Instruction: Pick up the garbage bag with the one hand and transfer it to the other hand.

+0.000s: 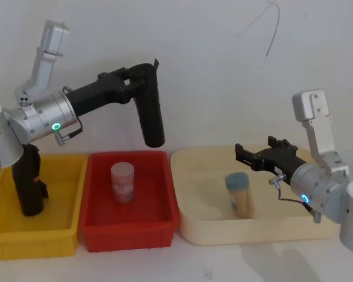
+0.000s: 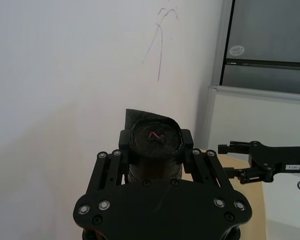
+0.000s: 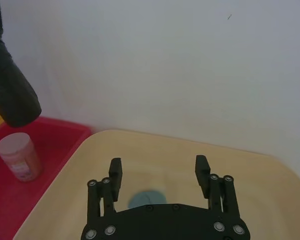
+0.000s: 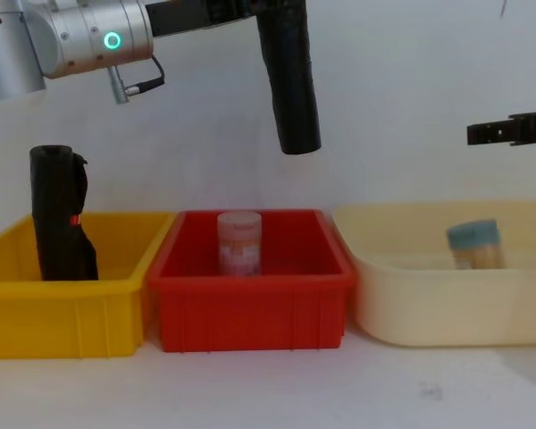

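**A:** Where's the garbage bag [image 1: 151, 111] right now?
**B:** The left gripper [image 1: 142, 73] is pinching its top end, and it hangs almost upright over the red bin's [image 1: 165, 205] back edge.
**A:** And the right gripper [image 1: 242, 155]?
**B:** Fingers spread, over the middle of the cream tray, with the bag's lower end off to the left.

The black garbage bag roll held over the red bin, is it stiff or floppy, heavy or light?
Probably stiff: the matte black cylindrical garbage bag roll hangs straight below the left hand, without sagging. It seems light, since a grip at its top end alone holds it. A loose flap at that end could unwind.
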Tool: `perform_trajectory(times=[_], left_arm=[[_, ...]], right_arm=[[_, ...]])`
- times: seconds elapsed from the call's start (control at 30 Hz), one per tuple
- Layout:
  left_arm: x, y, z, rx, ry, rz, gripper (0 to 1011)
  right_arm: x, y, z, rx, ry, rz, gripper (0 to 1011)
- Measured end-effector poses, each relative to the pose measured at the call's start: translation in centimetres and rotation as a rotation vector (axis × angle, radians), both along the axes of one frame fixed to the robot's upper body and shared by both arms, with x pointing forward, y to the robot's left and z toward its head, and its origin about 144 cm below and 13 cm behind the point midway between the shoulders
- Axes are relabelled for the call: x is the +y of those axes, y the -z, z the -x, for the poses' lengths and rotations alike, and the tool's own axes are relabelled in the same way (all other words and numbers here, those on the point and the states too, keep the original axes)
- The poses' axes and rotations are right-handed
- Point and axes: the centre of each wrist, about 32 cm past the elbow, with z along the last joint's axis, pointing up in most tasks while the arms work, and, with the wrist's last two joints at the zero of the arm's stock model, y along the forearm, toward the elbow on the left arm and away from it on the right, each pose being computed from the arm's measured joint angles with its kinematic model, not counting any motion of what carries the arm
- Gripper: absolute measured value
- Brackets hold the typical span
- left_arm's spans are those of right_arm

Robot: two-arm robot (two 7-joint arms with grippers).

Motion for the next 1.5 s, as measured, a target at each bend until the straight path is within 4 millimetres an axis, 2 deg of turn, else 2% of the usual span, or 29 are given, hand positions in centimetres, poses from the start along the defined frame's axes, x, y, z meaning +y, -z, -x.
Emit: perform_trajectory(times=[0.2,0.6,0.93,1.17,1.5], left_arm=[[-0.2,-0.1,-0.1,0.000,0.010,-0.002,553],[-0.2,-0.1,-0.2,0.000,0.018,-0.004,553],[-0.3,-0.1,-0.2,0.000,0.020,-0.006,553],[-0.3,-0.2,-0.2,0.000,0.022,-0.006,553],[-0.3,-0.2,-0.2,0.000,0.022,-0.006,554]], right_arm=[[0.0,0.0,0.1,0.003,-0.006,0.000,1001],[0.4,0.1,0.4,-0.014,-0.047,-0.001,1001],[1.4,-0.1,0.5,-0.047,-0.157,-0.014,1001],[2.9,-0.4,0.3,-0.078,-0.252,-0.023,1001],[6.3,-0.8,-0.7,-0.129,-0.344,-0.019,1001]])
